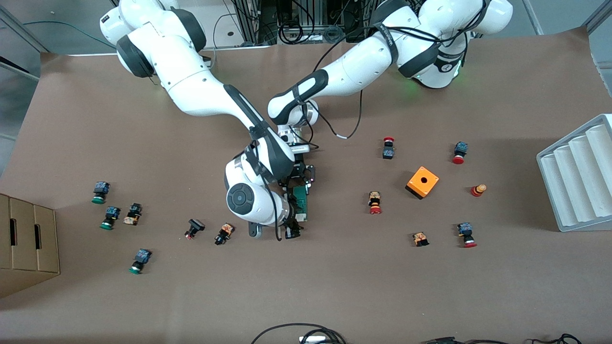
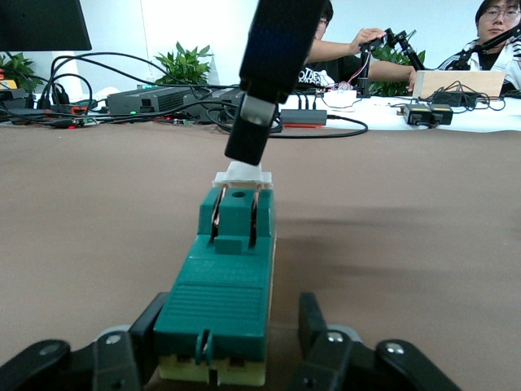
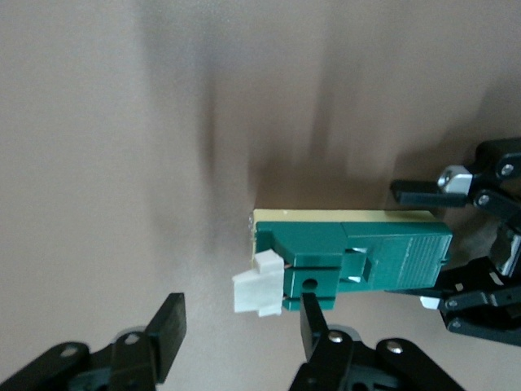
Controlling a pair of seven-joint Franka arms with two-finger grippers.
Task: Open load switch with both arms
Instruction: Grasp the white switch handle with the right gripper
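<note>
At the centre of the front view, on the brown counter (image 1: 334,286), the dark-green load switch (image 1: 301,200) lies flat. The left tool (image 2: 236,346) has its fingers (image 2: 313,326) apart, flanking the switch's end without clearly touching. The right tool (image 3: 240,342) stands wide apart over the white block (image 3: 256,293), one finger (image 3: 312,322) above the green body. No legible writing.
</note>
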